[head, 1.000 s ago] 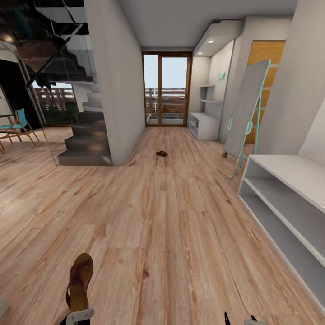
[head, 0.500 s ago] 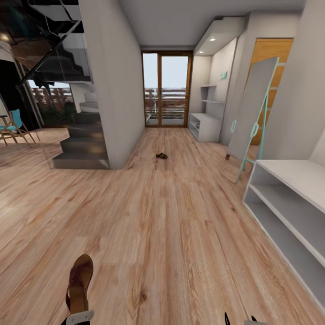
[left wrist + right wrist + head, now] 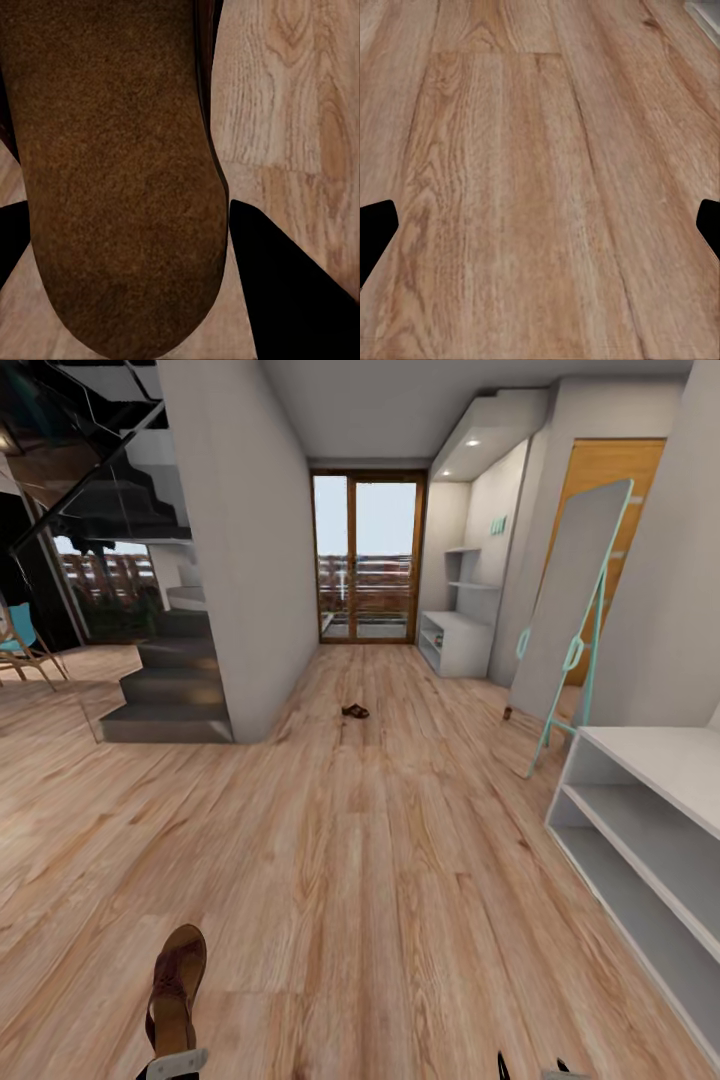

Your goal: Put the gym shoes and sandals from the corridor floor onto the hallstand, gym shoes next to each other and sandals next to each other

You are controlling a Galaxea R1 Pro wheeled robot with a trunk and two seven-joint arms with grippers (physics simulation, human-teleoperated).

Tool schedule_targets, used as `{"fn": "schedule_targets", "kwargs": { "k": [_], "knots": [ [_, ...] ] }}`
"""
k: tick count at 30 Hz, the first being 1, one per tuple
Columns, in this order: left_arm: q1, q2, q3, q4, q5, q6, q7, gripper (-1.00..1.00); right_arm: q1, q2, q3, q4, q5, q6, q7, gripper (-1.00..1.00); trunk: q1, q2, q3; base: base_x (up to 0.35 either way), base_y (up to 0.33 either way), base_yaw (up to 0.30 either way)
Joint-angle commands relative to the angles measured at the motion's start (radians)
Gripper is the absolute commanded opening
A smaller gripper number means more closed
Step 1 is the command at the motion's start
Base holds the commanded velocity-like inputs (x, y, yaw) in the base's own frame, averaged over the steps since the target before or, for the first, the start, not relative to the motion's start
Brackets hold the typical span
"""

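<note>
While one sandal (image 3: 176, 988) rides in the left claw (image 3: 172, 1060) at about 7 o'clock in the head view, the job is, by my reading, in its early part. The left wrist view has the sandal's sole (image 3: 112, 172) between the two dark fingers (image 3: 289, 285), so the claw is clamped on it, off the floor (image 3: 360, 880). The second sandal (image 3: 355, 711) lies on the floor far ahead at 12 o'clock, near the wall corner. A small dark thing (image 3: 508, 713) sits by the foot of the leaning mirror (image 3: 570, 600) at about 1 o'clock; it is too small to tell what it is. No sneakers can be picked out. The rack (image 3: 455, 630) stands at the far end at 1 o'clock, well apart from the robot, and only something small can be made out on its lower shelf at this range. The right claw (image 3: 540, 225) is spread wide over bare planks, holding nothing. A plain shelf unit (image 3: 650, 830) stands near at 3 o'clock. Left to do: carry this sandal to the rack, fetch its mate, and find both sneakers.
</note>
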Motion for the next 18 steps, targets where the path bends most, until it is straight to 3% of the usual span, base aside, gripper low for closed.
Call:
{"fn": "schedule_targets", "kwargs": {
  "k": [1, 18],
  "knots": [
    [-0.001, 0.0, -0.002, 0.0, 0.006, -0.003, 0.001, -1.0, -0.001, 0.0, 0.005, 0.001, -0.009, -0.003, 0.0, 1.0, 0.0, 0.0, -0.001, 0.34, -0.077, 0.0],
    [-0.001, 0.0, -0.002, 0.0, 0.006, -0.003, 0.001, -1.0, -0.001, 0.0, 0.005, 0.001, -0.009, -0.003, 0.0, 1.0, 0.0, 0.0, -0.001, 0.34, -0.077, 0.0]
  ]
}}
